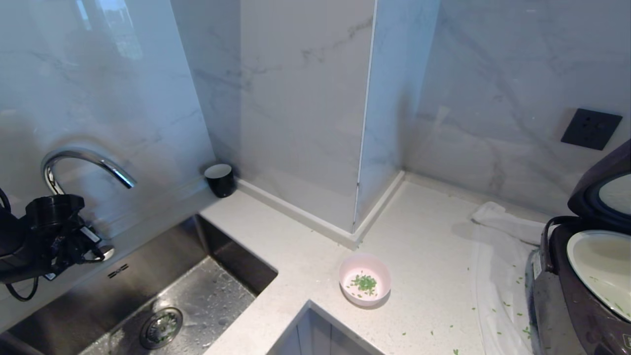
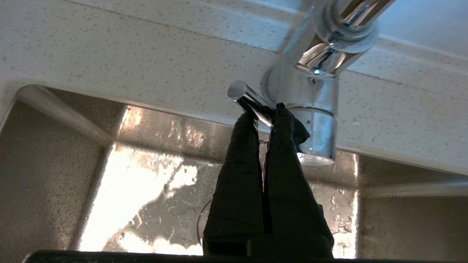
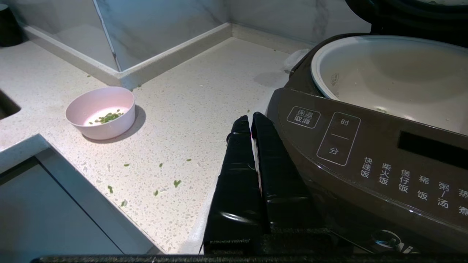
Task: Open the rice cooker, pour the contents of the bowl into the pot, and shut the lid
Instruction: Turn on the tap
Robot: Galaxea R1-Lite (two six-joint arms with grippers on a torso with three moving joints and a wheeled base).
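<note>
Head view, bowl: one pink bowl [image 1: 365, 279] sits on the counter [image 1: 424, 256] near 6 o'clock, some green contents [image 1: 365, 283] in it.
Head view, cooker: one rice cooker [image 1: 581, 276] at 3 o'clock, lid [image 1: 604, 192] raised, cream pot [image 1: 599, 266] exposed.
Head view, left arm: the left gripper [image 1: 96, 249] hangs at 9 o'clock by the one faucet [image 1: 86, 165], over the sink [image 1: 162, 305]; one black cup [image 1: 220, 180] at 9 o'clock, nearer the middle.
Left wrist view, hand: fingers pressed together, tips pinching the faucet lever [image 2: 245, 96].
Right wrist view, hand: the right gripper [image 3: 250, 122] is parked beside the cooker's panel, fingers pressed together, holding nothing.
Right wrist view, count: one bowl at 9 o'clock, one pot at 2 o'clock, roughly ten green bits loose on the counter.
Risk, faucet: a tug on the lever could start water running.
Risk, pour: the bowl stands well apart from the pot; a tilted carry would likely scatter more bits.
Risk, lid: upright and unlatched, it could drop if knocked.
</note>
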